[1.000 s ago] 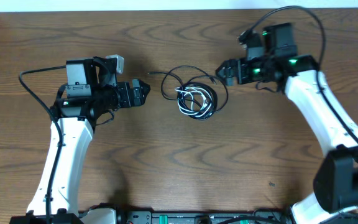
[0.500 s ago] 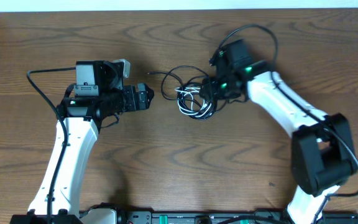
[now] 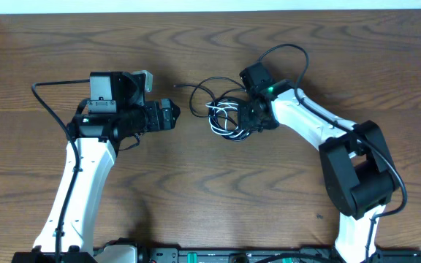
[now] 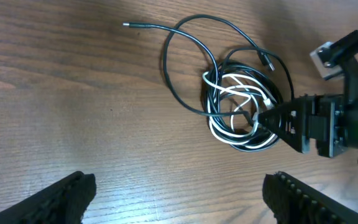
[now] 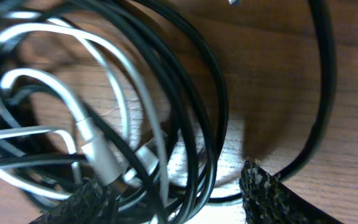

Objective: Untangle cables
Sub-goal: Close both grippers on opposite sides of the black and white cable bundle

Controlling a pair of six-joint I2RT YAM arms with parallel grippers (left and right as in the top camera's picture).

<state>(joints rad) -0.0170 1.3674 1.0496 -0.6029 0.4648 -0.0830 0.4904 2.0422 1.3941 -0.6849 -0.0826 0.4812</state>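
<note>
**Overhead and wrist views.** The cables [image 3: 229, 117] are lying as one tangled coil on the wooden table [image 3: 196, 44], roughly midway between the two arms. The black cables [image 4: 216, 107] are forming the outer loops, and the white cable [image 4: 212, 124] is winding through the middle of them. One black strand is looping out to the far left and ending in a small plug [image 4: 126, 25] that is lying apart from the coil. The right gripper [image 3: 251, 117] is sitting at the coil's right edge with its jaws parted. In the right wrist view its fingers [image 5: 79, 202] are straddling several black loops and the white cable, though whether either pad is actually touching a strand is hard to tell in this close, blurred view. The left gripper [image 3: 170, 115] is hovering just left of the coil, spread wide and holding nothing, its fingers [image 4: 67, 193] framing bare wood
</note>
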